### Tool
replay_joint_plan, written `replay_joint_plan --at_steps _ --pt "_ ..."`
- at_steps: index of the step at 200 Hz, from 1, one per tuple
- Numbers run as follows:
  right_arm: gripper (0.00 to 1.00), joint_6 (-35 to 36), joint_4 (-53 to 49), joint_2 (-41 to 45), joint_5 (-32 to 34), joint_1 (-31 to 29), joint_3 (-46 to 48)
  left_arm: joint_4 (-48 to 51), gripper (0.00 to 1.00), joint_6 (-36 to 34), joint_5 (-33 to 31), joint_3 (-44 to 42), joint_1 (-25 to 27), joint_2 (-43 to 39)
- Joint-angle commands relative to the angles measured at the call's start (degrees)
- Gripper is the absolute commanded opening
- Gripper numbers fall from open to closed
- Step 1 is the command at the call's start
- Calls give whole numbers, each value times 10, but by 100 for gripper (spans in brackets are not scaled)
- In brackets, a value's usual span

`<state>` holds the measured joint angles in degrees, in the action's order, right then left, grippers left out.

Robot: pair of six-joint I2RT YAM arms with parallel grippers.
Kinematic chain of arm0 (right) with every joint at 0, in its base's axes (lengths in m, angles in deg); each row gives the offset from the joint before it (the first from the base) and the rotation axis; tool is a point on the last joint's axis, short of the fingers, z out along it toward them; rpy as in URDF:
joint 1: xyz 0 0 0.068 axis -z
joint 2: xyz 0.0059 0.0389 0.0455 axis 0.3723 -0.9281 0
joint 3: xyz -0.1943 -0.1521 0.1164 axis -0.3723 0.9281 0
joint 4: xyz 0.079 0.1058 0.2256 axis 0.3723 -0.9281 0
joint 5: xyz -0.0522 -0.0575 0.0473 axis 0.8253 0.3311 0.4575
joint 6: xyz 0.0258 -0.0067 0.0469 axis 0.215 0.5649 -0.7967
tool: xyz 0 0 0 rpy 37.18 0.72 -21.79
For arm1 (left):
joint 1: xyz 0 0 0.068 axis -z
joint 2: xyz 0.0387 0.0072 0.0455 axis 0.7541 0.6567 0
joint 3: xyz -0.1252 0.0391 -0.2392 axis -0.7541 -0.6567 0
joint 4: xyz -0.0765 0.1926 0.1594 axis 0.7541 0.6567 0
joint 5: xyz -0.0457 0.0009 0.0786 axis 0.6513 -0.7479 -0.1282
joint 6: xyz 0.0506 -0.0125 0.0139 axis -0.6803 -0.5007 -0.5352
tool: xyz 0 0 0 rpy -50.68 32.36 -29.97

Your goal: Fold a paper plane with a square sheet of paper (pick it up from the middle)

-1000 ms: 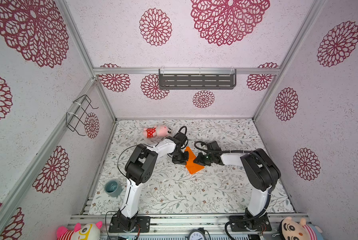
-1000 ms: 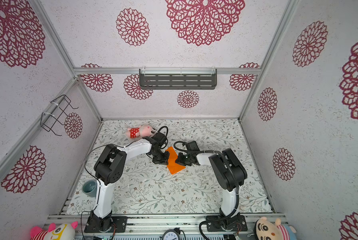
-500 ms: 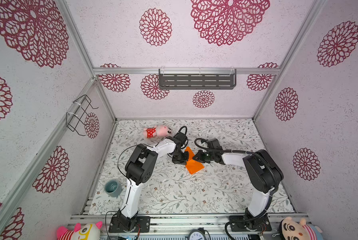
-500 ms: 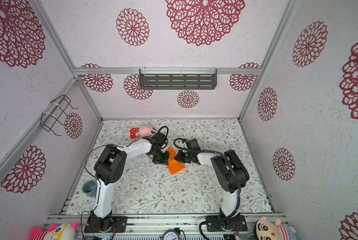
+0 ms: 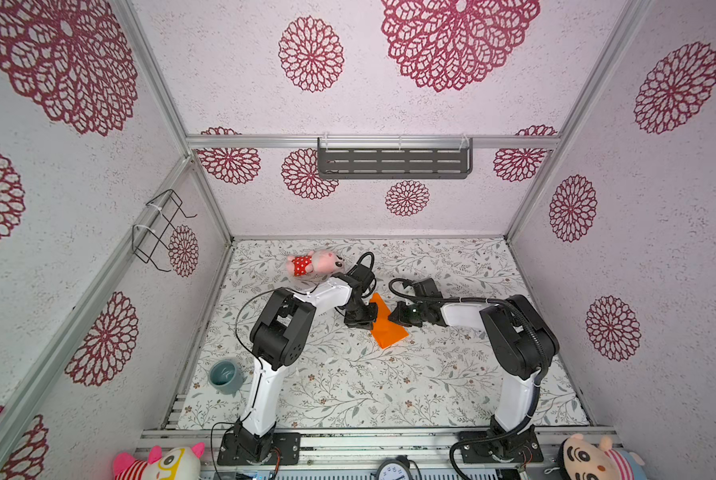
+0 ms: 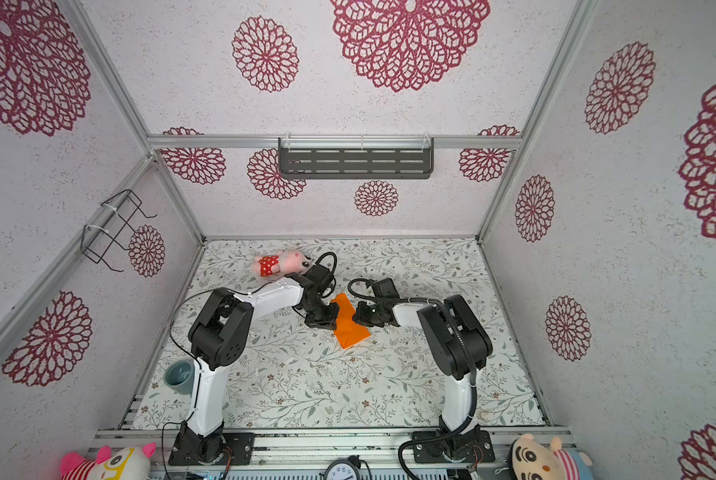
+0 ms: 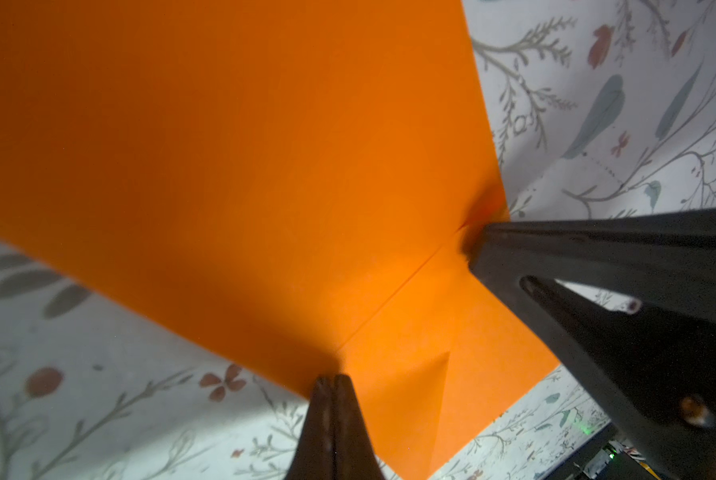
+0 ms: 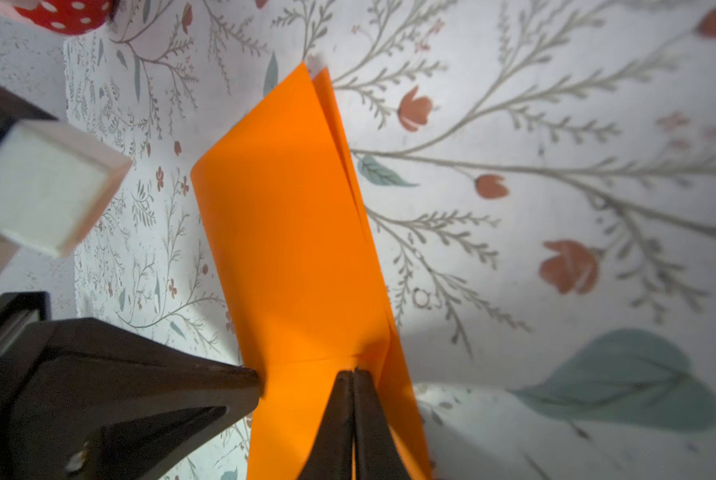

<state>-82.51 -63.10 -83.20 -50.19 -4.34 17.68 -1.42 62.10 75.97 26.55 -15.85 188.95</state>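
Note:
The orange sheet of paper (image 5: pixel 386 332) (image 6: pixel 350 332) lies mid-table, folded over into a long shape, narrow at the far end and wider at the near end. In the left wrist view it (image 7: pixel 264 166) fills most of the picture, with a crease running across it. My left gripper (image 7: pixel 330 380) (image 5: pixel 374 316) is shut, its tips pressed on one end of that crease at the paper's edge. My right gripper (image 8: pixel 353 374) (image 5: pixel 392 318) is shut too, its tips resting on the paper (image 8: pixel 289 228) at the crease's other end. The two grippers face each other across the sheet.
A pink plush toy (image 5: pixel 316 262) (image 6: pixel 283 262) in red dotted shorts lies behind the left arm. A grey-blue cup (image 5: pixel 225 376) stands front left. A dark shelf (image 5: pixel 393 160) hangs on the back wall and a wire basket (image 5: pixel 161 228) on the left wall.
The right gripper has shifted very slightly along the paper. The left gripper and the sheet have stayed where they were.

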Motion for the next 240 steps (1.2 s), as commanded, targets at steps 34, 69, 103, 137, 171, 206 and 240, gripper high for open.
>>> replay_joint_plan --at_steps 34,69,103,137,171,206,240 --pt "9 6 -3 61 5 22 19 38 0 -12 -47 -17 -4 41" --pt "10 2 13 50 -46 4 5 40 0 -14 -47 -13 -5 42" --pt "10 -7 18 20 -51 -4 -11 41 0 -15 -47 -10 -5 42" --pt "9 -8 8 -1 -28 -4 -18 42 0 -17 -45 -4 -4 42" --pt "8 -20 14 -4 3 -4 9 31 0 -8 -27 11 -5 33" --pt "8 -99 65 31 22 -19 73 -19 3 32 19 22 -17 -3" --pt "9 -232 93 55 80 -58 105 -113 20 99 67 -17 -28 -60"
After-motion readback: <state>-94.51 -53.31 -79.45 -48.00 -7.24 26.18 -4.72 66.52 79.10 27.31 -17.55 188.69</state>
